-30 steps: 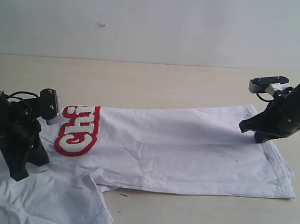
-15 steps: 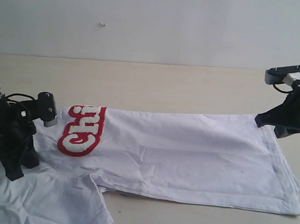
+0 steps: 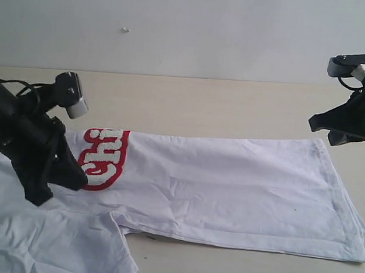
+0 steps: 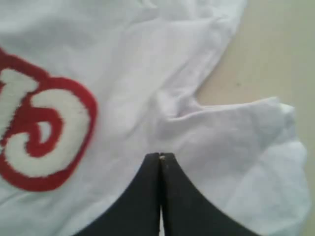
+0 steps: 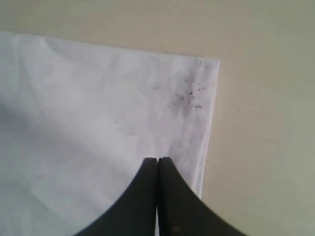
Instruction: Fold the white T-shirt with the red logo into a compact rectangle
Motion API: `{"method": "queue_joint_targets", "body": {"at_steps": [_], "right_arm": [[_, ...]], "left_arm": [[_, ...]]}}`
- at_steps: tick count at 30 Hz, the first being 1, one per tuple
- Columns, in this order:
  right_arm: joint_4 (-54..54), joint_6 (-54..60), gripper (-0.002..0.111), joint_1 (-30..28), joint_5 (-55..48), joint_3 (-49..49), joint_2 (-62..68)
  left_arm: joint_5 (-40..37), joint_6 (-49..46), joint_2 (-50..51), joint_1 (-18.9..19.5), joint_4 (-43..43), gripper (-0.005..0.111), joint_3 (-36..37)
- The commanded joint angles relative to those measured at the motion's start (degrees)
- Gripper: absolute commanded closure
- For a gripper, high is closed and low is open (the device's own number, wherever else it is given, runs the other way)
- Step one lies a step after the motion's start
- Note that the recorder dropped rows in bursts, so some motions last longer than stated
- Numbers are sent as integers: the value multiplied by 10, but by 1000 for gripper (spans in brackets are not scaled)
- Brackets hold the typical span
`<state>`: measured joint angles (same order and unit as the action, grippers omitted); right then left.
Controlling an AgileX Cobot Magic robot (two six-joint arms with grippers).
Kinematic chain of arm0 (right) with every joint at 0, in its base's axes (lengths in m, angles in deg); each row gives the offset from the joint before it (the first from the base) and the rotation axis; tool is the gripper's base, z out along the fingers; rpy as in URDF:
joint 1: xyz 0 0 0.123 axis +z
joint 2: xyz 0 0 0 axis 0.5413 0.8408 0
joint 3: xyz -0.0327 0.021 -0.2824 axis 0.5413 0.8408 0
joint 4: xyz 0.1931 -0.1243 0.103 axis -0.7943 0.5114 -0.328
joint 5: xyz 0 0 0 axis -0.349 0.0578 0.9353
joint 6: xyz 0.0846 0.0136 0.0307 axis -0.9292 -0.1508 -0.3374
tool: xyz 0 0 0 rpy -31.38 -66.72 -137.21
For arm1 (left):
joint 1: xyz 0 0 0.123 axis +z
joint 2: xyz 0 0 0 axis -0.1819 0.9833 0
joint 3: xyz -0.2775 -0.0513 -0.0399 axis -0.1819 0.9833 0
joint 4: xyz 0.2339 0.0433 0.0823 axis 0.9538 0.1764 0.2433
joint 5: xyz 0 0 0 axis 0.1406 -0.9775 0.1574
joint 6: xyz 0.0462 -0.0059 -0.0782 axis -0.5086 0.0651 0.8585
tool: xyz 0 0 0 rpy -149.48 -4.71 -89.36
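Note:
The white T-shirt (image 3: 229, 184) lies folded lengthwise across the table, hem to the right, with one sleeve (image 3: 66, 247) spread at the front left. Part of the red logo (image 3: 105, 159) shows near its left end. My left gripper (image 3: 78, 182) hovers right beside the logo, shut, with nothing between its fingers. In the left wrist view it (image 4: 161, 156) points at the cloth near the armpit, with the logo (image 4: 34, 142) off to one side. My right gripper (image 3: 322, 130) hangs shut and empty above the far right hem corner. The right wrist view shows it (image 5: 157, 160) over that corner (image 5: 209, 66).
The pale wooden table (image 3: 204, 106) runs back to a plain white wall (image 3: 191, 23). Bare tabletop (image 5: 266, 147) lies beyond the hem on the right. The shirt's front left part hangs toward the table's near edge.
The shirt was drawn to the right and now lies flatter. My right gripper rose up and to the right, off the hem. The left arm lifted and swung right toward the logo.

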<state>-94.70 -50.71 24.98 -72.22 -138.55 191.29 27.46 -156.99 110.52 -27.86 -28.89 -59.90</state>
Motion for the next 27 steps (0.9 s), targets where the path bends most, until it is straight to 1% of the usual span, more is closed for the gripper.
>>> {"method": "queue_joint_targets", "body": {"at_steps": [1, 3, 4, 6, 8, 12, 15, 18, 21, 27], "right_arm": [[-10, 8, 108, -2, -9, 0, -20], [-18, 33, 108, 5, -28, 0, -22], [-18, 50, 108, 12, -42, 0, -22], [-17, 68, 108, 29, -60, 0, -19], [-15, 68, 108, 47, -61, 0, -12], [11, 68, 108, 72, -60, 0, 8], [14, 68, 108, 75, -53, 0, 22], [14, 66, 108, 75, -39, 0, 29], [14, 66, 108, 75, -30, -1, 29], [14, 66, 108, 75, -24, -2, 29]], "left_arm": [[19, 103, -52, -99, 81, 107, 51], [30, 145, -69, -153, 116, 107, 76], [40, 158, -74, -178, 120, 105, 90], [68, 175, -80, -221, 112, 97, 117], [111, 180, -81, -259, 110, 84, 141], [190, 220, -73, -309, 111, 64, 177], [236, 263, -56, -329, 122, 58, 197], [255, 270, -40, -339, 154, 55, 206], [269, 294, -23, -339, 155, 55, 206], [275, 309, 8, -339, 158, 56, 206]]}}
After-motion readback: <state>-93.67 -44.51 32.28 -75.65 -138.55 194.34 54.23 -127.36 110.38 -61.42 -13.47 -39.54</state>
